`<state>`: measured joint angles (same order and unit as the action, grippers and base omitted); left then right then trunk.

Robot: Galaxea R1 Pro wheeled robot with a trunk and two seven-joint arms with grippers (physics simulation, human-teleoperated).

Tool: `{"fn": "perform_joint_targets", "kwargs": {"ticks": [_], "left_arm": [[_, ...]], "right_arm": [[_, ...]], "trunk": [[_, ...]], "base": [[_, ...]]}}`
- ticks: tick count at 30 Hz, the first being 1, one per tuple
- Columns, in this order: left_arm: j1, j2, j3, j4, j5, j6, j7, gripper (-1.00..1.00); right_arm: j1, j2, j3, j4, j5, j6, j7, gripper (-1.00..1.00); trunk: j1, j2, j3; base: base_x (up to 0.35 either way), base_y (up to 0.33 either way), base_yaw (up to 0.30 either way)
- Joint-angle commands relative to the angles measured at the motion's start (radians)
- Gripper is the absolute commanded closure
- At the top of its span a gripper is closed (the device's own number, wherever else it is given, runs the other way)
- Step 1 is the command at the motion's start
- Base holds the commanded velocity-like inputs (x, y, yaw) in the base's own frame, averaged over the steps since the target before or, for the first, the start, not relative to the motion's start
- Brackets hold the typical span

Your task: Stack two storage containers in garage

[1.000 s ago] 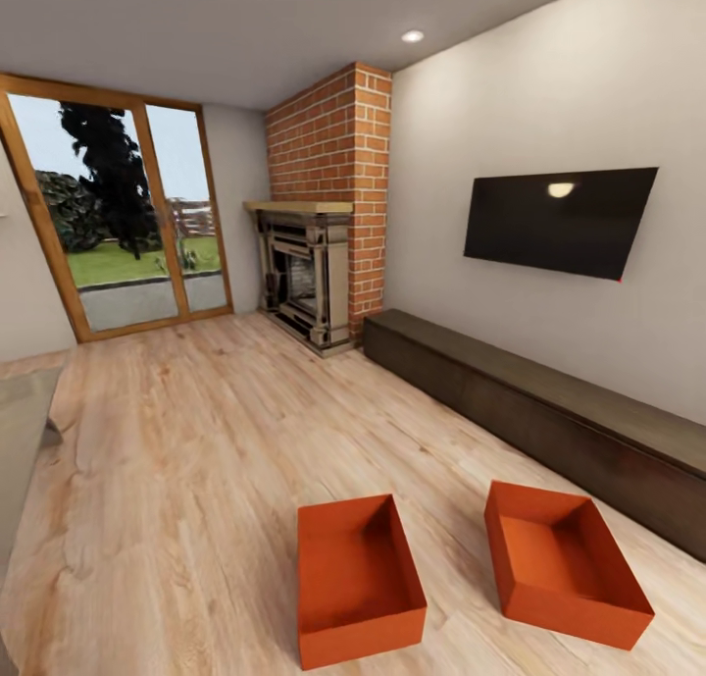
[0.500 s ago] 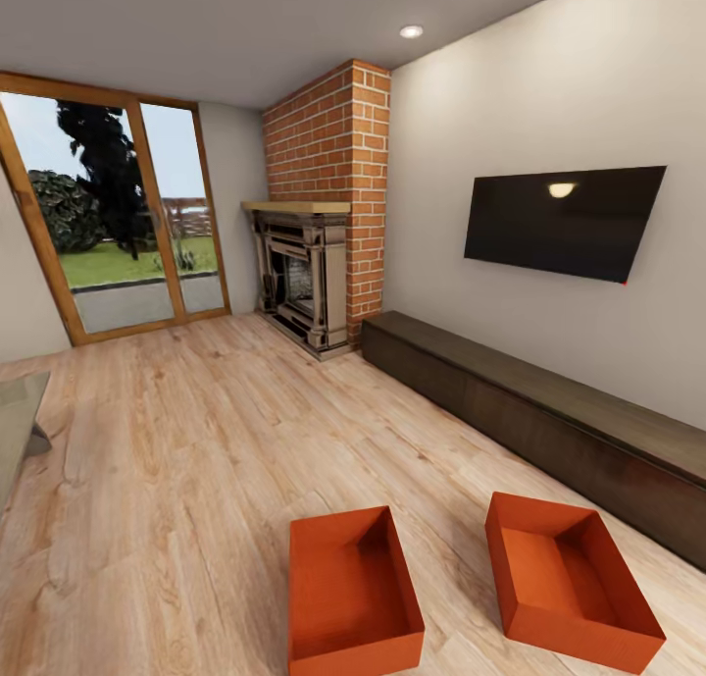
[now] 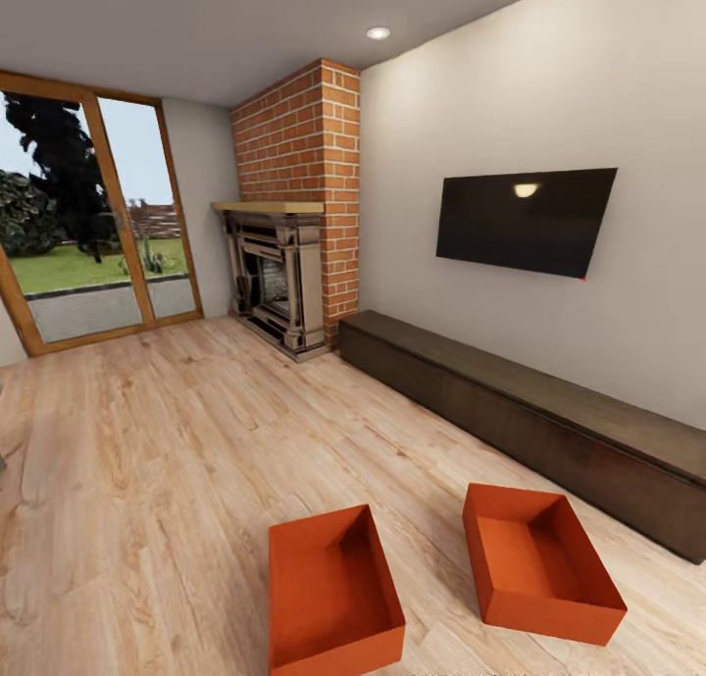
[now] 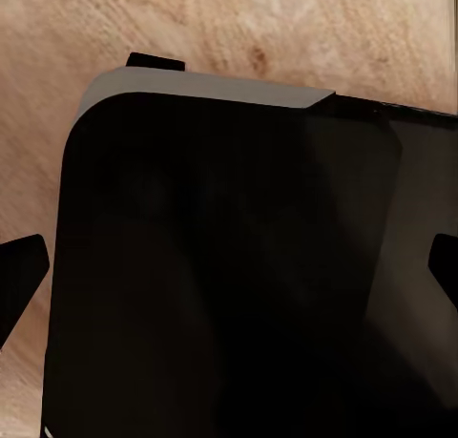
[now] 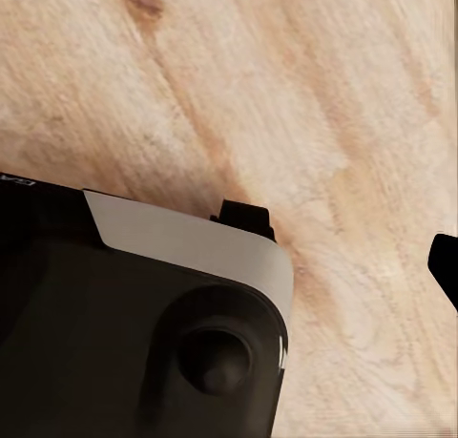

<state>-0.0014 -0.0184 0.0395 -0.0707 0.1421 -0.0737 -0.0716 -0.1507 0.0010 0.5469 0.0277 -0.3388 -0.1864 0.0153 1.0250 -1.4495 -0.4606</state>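
Room: living room, light plank floor (image 3: 176, 460).
Bins: two orange-red storage containers, both open-topped and empty, on the planks in front of the long dark cabinet (image 3: 529, 411); the right bin (image 3: 539, 563) lies near the cabinet, the left bin (image 3: 328, 593) farther from it, the two apart.
Handling: likely stiff, light, smooth-walled and slippery.
Hold: probably pinch a top rim, or press opposite walls with both arms.
Claws: wrist views show dark robot body over planks; open or closed, I cannot tell.
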Motion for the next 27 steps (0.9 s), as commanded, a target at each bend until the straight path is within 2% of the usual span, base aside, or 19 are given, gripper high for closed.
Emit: {"fn": "perform_joint_targets", "kwargs": {"ticks": [1, 8, 14, 27], "left_arm": [[0.000, 0.000, 0.003, 0.000, 0.008, -0.002, -0.005, -1.00], [0.000, 0.000, 0.002, 0.000, 0.007, -0.001, -0.005, -1.00], [0.000, 0.000, 0.002, 0.000, 0.006, -0.001, -0.006, -1.00], [0.000, 0.001, 0.003, 0.001, 0.010, 0.000, -0.005, -1.00]], "right_arm": [[-0.001, 0.001, 0.008, 0.003, -0.009, -0.005, 0.002, -1.00], [-0.001, 0.000, 0.008, 0.003, -0.006, -0.005, 0.002, -1.00], [-0.001, -0.002, 0.007, 0.003, -0.010, -0.005, 0.002, -1.00], [-0.001, -0.006, 0.010, 0.003, -0.006, -0.005, 0.011, -1.00]], "trunk": [[0.000, -0.001, -0.001], [0.000, -0.001, -0.001], [0.000, -0.001, -0.001], [0.000, -0.001, -0.001]], "base": [[0.000, 0.000, -0.205], [0.000, 0.000, -0.155], [0.014, 0.000, -0.029], [0.299, 0.000, 0.000]]}}
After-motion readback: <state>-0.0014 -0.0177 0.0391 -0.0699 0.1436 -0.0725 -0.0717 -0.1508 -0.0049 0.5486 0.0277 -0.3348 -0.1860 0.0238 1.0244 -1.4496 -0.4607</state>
